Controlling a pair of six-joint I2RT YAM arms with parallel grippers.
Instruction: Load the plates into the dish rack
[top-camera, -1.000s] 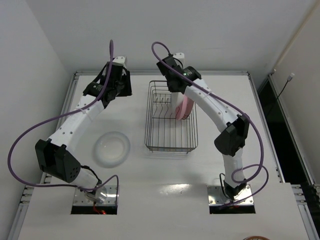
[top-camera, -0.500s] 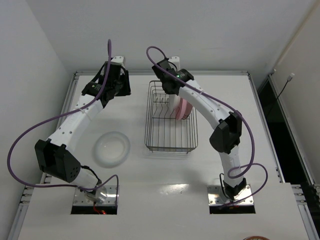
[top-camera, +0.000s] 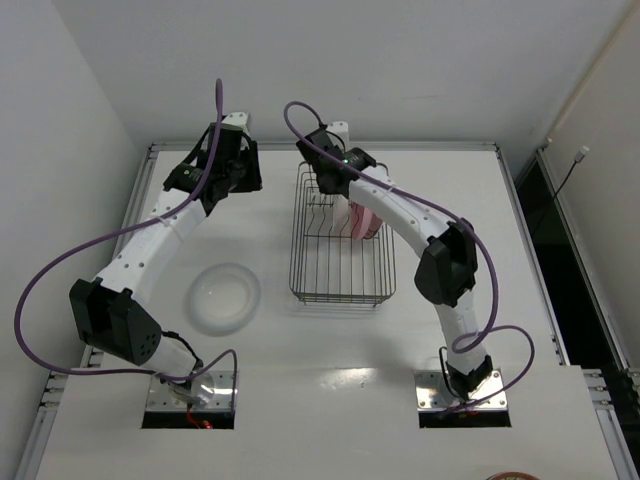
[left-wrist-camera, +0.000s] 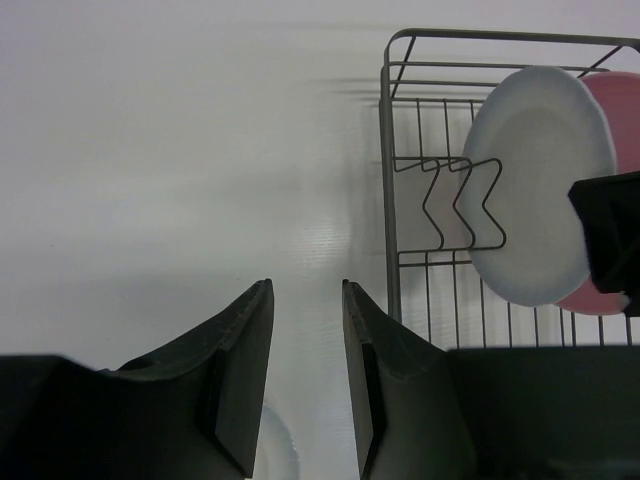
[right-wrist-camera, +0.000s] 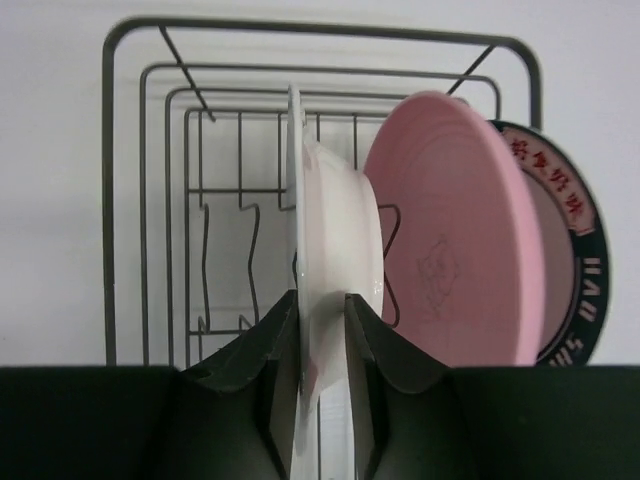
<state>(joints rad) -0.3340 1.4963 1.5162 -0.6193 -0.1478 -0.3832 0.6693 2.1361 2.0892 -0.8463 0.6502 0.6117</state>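
Note:
The dish rack stands at the table's middle back. Three plates stand on edge in it: a whitish plate, a pink plate behind it and a teal-rimmed plate at the far right. My right gripper sits low over the rack, its jaws close on the whitish plate's rim. A second translucent plate lies flat on the table left of the rack. My left gripper hovers open and empty near the rack's back left corner.
The rack's wavy prongs left of the whitish plate hold nothing. A raised rim bounds the table on the left and back. The right arm's elbow hangs over the table to the right of the rack.
My right wrist has shifted left and down with the whitish plate, which now stands beside the pink one. The left arm has stayed still.

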